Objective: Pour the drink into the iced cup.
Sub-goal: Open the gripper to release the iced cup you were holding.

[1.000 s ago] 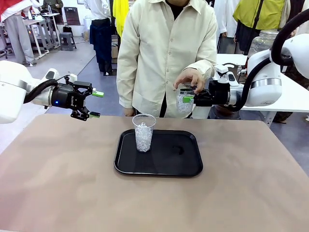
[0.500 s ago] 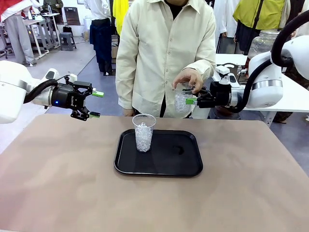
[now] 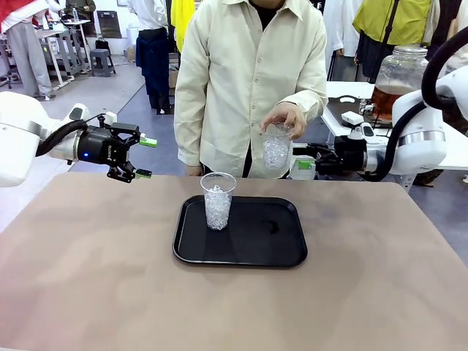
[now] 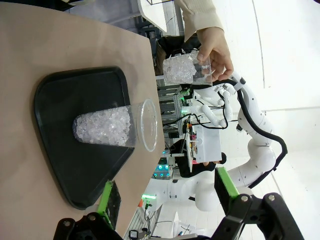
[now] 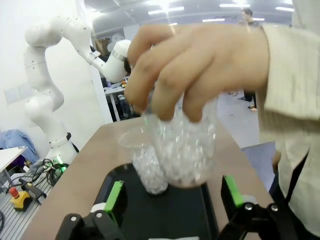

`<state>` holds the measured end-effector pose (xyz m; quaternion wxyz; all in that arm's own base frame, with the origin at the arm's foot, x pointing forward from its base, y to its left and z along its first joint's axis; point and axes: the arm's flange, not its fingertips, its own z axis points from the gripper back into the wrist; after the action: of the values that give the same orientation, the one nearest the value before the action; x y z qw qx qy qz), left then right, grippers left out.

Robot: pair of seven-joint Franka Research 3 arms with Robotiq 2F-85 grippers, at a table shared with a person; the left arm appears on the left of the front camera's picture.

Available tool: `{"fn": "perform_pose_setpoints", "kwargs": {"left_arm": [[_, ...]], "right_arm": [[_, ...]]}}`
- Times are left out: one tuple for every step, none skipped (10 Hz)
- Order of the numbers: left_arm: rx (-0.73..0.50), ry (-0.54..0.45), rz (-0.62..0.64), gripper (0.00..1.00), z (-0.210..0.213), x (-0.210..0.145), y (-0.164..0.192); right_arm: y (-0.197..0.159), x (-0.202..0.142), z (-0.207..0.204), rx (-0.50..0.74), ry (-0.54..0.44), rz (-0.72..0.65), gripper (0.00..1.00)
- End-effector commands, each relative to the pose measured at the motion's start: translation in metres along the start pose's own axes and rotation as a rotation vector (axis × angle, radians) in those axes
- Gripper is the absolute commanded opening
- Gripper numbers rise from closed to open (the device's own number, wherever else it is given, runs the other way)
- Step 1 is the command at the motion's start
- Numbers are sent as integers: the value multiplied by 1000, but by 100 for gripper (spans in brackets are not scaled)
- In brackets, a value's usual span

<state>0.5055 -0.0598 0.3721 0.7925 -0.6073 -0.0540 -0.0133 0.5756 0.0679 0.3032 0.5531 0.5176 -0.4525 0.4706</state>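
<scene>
A clear iced cup (image 3: 218, 201) stands upright on the left part of the black tray (image 3: 270, 245). Above the tray's far edge, the person's hand (image 3: 285, 117) holds a second ice-filled cup (image 3: 276, 148) by its rim. My right gripper (image 3: 302, 160) is open just right of that cup, apart from it; in the right wrist view the held cup (image 5: 185, 145) hangs between and beyond its open fingers (image 5: 231, 190). My left gripper (image 3: 144, 157) hovers open over the table's far left. The drink (image 3: 386, 102) is amber liquid in a big glass jar at the back right.
The jar stands on a white side table (image 3: 453, 150) behind my right arm. The person stands close at the far edge of the brown table (image 3: 95, 278). In the left wrist view, the tray (image 4: 75, 95) and the iced cup (image 4: 112, 127) lie ahead of the gripper (image 4: 167, 192).
My right gripper let go of the ice-filled cup and drew back to the right; the person's hand now holds it alone. The left arm has not moved.
</scene>
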Motion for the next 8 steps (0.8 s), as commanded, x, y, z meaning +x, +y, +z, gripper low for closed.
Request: {"fn": "perform_pose_setpoints", "kwargs": {"left_arm": [[6, 1, -4, 100, 0, 0, -1], [6, 1, -4, 100, 0, 0, -1], [6, 1, -4, 100, 0, 0, -1], [6, 1, -4, 100, 0, 0, -1], [6, 1, -4, 100, 0, 0, -1], [6, 1, -4, 100, 0, 0, -1], [6, 1, -4, 100, 0, 0, -1], [6, 1, -4, 100, 0, 0, -1]], "right_arm": [[17, -14, 13, 16, 17, 41, 100], [23, -22, 19, 19, 12, 56, 100], [29, -30, 25, 18, -3, 74, 100], [34, -36, 29, 18, -13, 104, 100], [39, -42, 33, 12, -28, 106, 100], [42, -47, 36, 5, -40, 104, 100], [44, -50, 38, 2, -42, 102, 100], [46, -49, 38, -17, -27, 98, 100]]}}
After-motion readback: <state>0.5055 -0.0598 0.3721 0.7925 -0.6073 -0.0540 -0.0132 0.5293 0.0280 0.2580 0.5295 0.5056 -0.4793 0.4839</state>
